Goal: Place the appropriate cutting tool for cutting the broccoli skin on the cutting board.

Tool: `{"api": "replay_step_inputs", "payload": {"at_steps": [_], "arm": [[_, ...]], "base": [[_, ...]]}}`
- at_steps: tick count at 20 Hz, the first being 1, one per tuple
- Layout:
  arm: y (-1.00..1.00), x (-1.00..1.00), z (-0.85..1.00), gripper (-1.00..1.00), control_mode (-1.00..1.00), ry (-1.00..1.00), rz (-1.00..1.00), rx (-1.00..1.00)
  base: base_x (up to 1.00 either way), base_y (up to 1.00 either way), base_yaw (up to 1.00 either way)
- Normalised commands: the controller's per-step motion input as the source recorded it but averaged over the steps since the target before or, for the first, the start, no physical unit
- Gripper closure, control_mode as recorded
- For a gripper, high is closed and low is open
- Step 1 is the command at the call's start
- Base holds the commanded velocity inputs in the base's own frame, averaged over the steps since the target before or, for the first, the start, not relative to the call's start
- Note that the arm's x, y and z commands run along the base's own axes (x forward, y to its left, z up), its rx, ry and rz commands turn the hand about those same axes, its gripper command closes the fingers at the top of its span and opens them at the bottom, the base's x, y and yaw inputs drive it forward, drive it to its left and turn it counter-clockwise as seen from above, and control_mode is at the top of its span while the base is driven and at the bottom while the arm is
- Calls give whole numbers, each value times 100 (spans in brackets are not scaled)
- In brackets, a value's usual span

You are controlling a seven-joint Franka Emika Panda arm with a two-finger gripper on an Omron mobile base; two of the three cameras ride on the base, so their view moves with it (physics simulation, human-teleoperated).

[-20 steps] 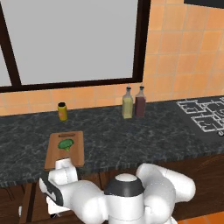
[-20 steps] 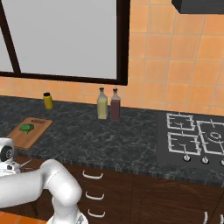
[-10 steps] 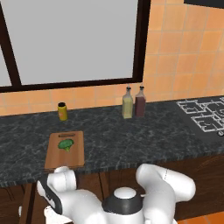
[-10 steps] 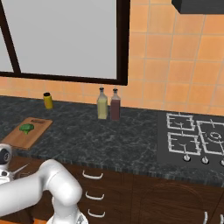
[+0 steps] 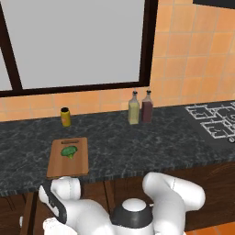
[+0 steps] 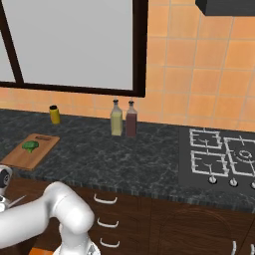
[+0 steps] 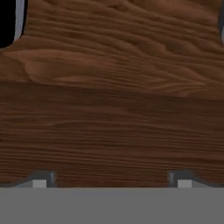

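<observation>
The cutting board point(image 5: 56, 166) point(image 6: 20, 156) lies on the dark counter at the left, its slot handle toward the wall. The small green broccoli point(image 5: 69, 152) point(image 6: 31, 146) rests on it. The cutting tool is out of view. My arm is folded low in front of the cabinets, below the counter edge and under the board. In the hand view my gripper point(image 7: 111, 183) is open, its fingertips point(image 7: 40, 182) far apart with nothing between them, reaching down into an open dark wooden drawer.
A yellow jar point(image 5: 65, 116) stands by the wall behind the board. Two bottles point(image 5: 133, 107) point(image 5: 147, 106) stand mid-counter. A gas hob point(image 6: 219, 154) sits at the right. Drawers with curved handles point(image 6: 104, 200) run under the counter.
The arm has sunk a little and folded lower in front of the cabinets. The jaws have stayed wide apart. Nothing on the counter has moved.
</observation>
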Motion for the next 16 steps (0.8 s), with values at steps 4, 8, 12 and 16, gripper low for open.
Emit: {"api": "replay_step_inputs", "payload": {"at_steps": [4,8,12,16], "arm": [[34,74,14,-100,-100,-2,-2,-1],[13,34,0,-100,-100,-6,-8,-3],[0,6,-9,-100,-100,-7,-23,-4],[2,0,-15,-100,-100,-9,-28,-4]], "base": [[0,0,0],[0,0,0],[0,0,0],[0,0,0]]}}
